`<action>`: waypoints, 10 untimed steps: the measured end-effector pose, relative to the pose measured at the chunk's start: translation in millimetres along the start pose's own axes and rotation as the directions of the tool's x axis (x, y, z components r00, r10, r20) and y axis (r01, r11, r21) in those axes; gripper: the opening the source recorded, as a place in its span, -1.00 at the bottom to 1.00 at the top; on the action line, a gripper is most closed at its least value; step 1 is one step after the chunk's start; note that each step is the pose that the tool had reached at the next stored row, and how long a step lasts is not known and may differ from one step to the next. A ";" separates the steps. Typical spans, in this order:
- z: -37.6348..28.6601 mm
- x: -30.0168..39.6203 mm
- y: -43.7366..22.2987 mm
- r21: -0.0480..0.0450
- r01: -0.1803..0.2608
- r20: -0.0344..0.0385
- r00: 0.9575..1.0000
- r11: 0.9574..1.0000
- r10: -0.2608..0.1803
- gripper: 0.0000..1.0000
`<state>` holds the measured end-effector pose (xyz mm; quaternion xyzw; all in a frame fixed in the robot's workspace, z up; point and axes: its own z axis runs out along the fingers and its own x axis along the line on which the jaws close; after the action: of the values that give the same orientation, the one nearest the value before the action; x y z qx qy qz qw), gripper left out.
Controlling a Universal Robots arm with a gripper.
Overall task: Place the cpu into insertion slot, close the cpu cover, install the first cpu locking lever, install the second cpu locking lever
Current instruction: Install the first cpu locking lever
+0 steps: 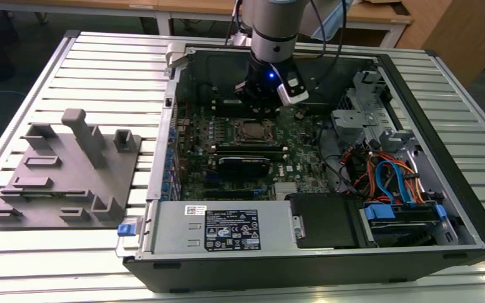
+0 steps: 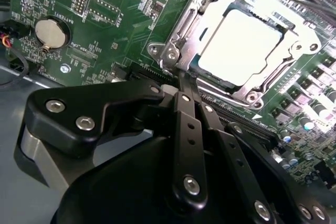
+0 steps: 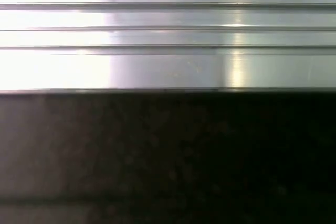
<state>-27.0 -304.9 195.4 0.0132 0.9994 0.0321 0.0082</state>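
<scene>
Jaws closed, cpu (image 2: 247, 45) in insertion slot (image 2: 207, 74)

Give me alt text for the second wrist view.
The black claw sits just short of the cpu, which lies in its socket with the cpu cover framing it. Green motherboard and a coin battery lie around it.
</scene>
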 end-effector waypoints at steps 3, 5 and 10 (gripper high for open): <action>-0.8 0.0 0.1 -0.003 0.000 0.000 1.000 1.000 0.000 -0.80; -3.0 -0.1 0.4 -0.003 0.000 0.000 1.000 1.000 0.000 -0.80; -6.9 -0.1 0.5 -0.002 0.000 0.000 1.000 1.000 0.000 -0.80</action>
<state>-27.0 -304.9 202.3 0.0133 0.9993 0.0333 0.0082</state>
